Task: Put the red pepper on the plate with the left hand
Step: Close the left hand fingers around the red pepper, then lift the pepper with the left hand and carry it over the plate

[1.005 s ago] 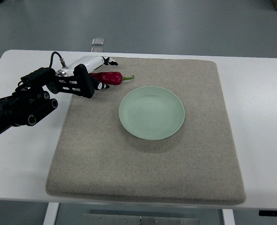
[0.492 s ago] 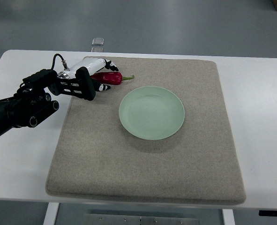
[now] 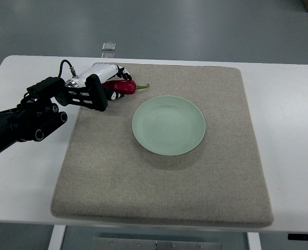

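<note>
Red pepper (image 3: 123, 86) is the thing to move, but take the scene by size. A white desk (image 3: 289, 130) carries a grey felt mat (image 3: 164, 187), and a pale green plate (image 3: 168, 125) sits near the mat's middle with nothing in it. The left hand (image 3: 112, 83) reaches in at the mat's far-left corner, fingers curled around the pepper's stalkless end; whether they have truly clamped it I cannot tell. The pepper lies on the mat just beyond the plate's far-left rim, green stem pointing right.

To do this step well, I'd firm the grip at the pepper's thick part before lifting, then raise it enough to clear the plate's rim. The path to the plate is short and unobstructed, with open mat all around.
</note>
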You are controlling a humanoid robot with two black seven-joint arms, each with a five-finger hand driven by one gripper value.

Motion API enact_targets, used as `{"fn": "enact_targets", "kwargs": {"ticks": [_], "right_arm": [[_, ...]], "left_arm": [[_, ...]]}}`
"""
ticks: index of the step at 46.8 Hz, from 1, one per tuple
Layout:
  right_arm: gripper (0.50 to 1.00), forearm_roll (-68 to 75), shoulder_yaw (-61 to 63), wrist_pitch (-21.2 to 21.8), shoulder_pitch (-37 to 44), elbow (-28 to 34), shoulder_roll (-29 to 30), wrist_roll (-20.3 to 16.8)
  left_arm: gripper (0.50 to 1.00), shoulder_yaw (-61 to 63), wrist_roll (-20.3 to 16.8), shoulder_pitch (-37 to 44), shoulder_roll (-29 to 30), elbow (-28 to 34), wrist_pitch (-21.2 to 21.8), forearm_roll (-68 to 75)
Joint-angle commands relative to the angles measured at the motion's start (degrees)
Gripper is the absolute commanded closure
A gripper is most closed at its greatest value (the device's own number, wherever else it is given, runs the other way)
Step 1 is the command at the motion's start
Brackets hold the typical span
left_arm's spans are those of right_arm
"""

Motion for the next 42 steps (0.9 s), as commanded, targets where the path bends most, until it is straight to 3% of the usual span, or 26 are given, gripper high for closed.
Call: {"fn": "enact_targets", "kwargs": {"ticks": [1, 17, 21, 24, 27, 42], "right_arm": [[0.572, 0.0, 0.0, 0.0, 0.0, 0.0, 0.0, 0.0], [0.572, 0.0, 0.0, 0.0, 0.0, 0.0, 0.0, 0.0], [0.572, 0.0, -0.1, 0.0, 0.0, 0.0, 0.0, 0.0], [0.572, 0.0, -0.1, -0.1, 0.0, 0.0, 0.0, 0.0], [0.572, 0.0, -0.1, 0.0, 0.0, 0.0, 0.0, 0.0], [0.572, 0.0, -0.1, -0.1, 0.0, 0.0, 0.0, 0.0]], "left_arm": [[0.821, 0.0, 0.0, 0.0, -0.1, 0.0, 0.0, 0.0], [0.834, 0.0, 0.0, -0.1, -0.1, 0.1, 0.1, 0.0], [0.883, 0.0, 0.0, -0.1, -0.1, 0.1, 0.2, 0.1], [0.971, 0.0, 0.0, -0.1, -0.3, 0.1, 0.2, 0.1], [1.0, 0.0, 0.0, -0.1, -0.4, 0.4, 0.2, 0.0], [1.0, -0.1, 0.0, -0.3, -0.6, 0.7, 0.6, -0.2]]}}
